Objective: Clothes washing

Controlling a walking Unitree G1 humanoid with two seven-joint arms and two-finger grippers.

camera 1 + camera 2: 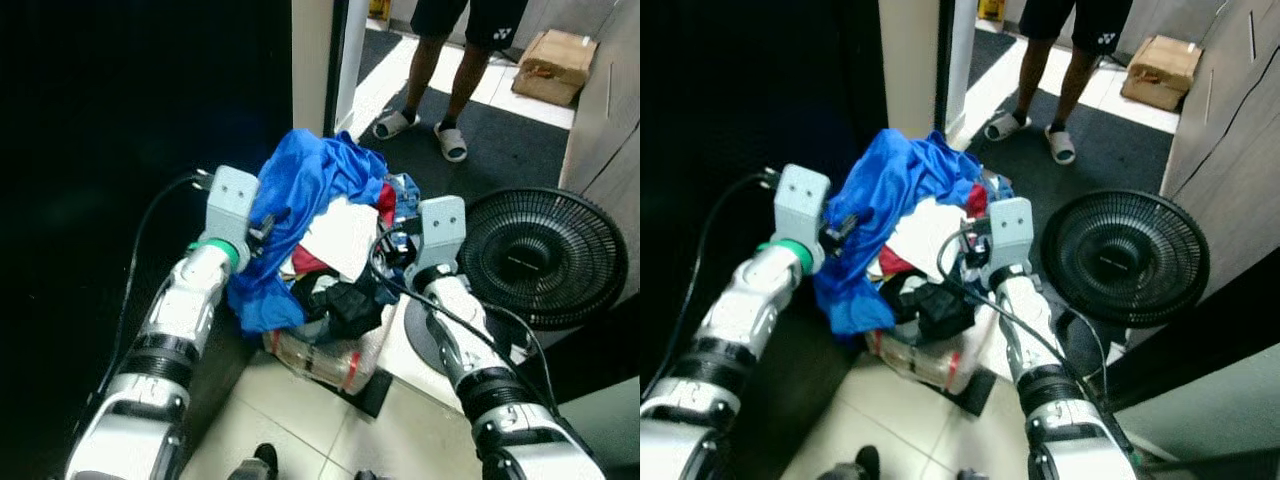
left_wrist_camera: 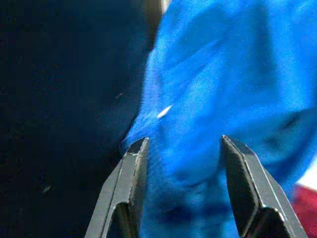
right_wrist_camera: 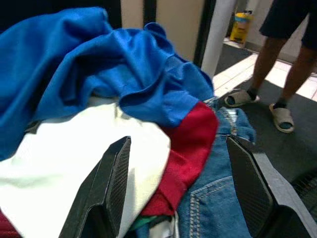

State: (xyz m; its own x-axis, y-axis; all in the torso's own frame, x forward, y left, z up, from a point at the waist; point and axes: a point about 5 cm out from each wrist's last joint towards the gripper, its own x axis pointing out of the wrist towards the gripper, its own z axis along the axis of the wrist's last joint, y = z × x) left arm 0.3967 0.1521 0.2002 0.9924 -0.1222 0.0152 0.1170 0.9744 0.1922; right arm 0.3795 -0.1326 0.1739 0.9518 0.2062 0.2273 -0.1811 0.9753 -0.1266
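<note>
Clearly soft and floppy, the laundry pile (image 1: 320, 250); my left hand (image 2: 181, 168) and right hand (image 3: 178, 183) flank it, both released.

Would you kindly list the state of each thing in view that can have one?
Wrapped package: clothes heaped on top of it.
Blue garment: crumpled on top, hanging down the robot's left side.
White garment: partly under the blue one.
Jeans: bunched at the heap's edge.
Fan: standing on the floor; whether it runs cannot be told.
Left gripper: open, against the blue garment.
Right gripper: open, over the heap.
</note>
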